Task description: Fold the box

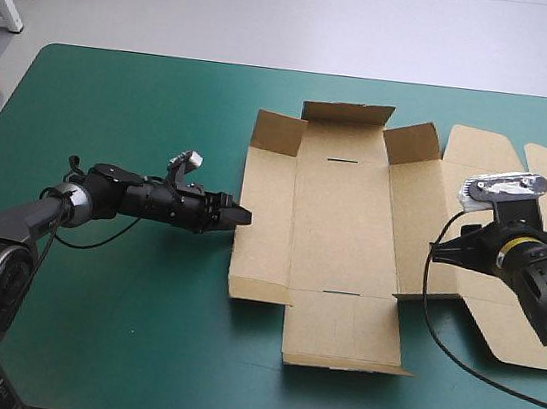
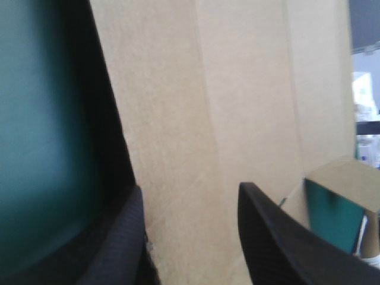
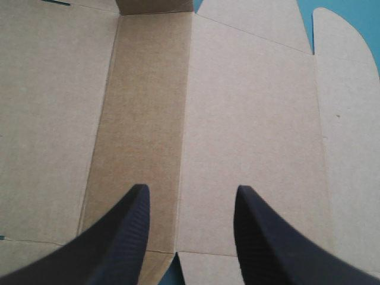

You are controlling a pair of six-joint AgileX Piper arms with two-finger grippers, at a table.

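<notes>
Black fingers of the left gripper (image 2: 190,185) are spread at the left wall's edge of the brown box (image 1: 337,223), laid mid-table. Over its right wall the right gripper (image 3: 190,191) is likewise spread. Wall-raising seems in hand; a pinch is called for next. Open teal-green cover (image 1: 135,106) is seen at the left side.

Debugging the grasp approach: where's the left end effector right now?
In the high view the left end effector sits at the left edge of the box, about midway along it. It is open, with the board's edge between its fingers.
</notes>
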